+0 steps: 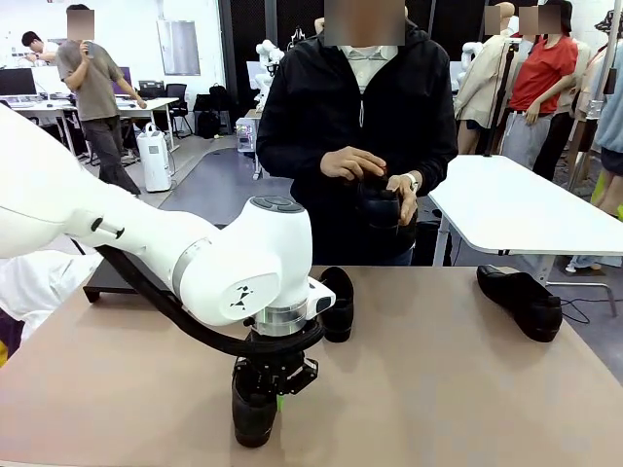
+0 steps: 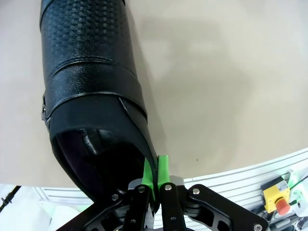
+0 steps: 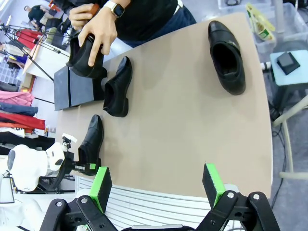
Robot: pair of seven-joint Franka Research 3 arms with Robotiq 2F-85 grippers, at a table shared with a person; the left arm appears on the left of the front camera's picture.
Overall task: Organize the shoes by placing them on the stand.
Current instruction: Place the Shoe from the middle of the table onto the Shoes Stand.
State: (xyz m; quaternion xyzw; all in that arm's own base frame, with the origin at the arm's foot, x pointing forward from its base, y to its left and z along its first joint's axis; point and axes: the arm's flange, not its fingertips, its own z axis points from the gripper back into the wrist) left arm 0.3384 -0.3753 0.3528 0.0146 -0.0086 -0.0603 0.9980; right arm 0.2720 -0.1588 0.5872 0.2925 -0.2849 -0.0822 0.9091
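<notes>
Near edge, my left: I see the near shoe [image 1: 255, 413] on the worktop [image 1: 438, 389], its heel rim pinched in my left tool [image 1: 279, 387], which comes down on it from above.
Middle: the second shoe [image 1: 338, 304] lies farther back, just behind my left arm [image 1: 146, 248].
Far right: the third shoe [image 1: 521, 302] lies alone near the worktop's far right corner, well apart from the others.
Far side: the person [image 1: 355, 97] stands behind the worktop, both hands [image 1: 352, 163] around the fourth shoe [image 1: 382, 206], held above the far edge.
Far left: the stand [image 1: 112, 277] sits behind my left arm.
Near edge, my right: my right tool [image 3: 156, 185] hangs over the worktop's rim, well apart from the shoes.
</notes>
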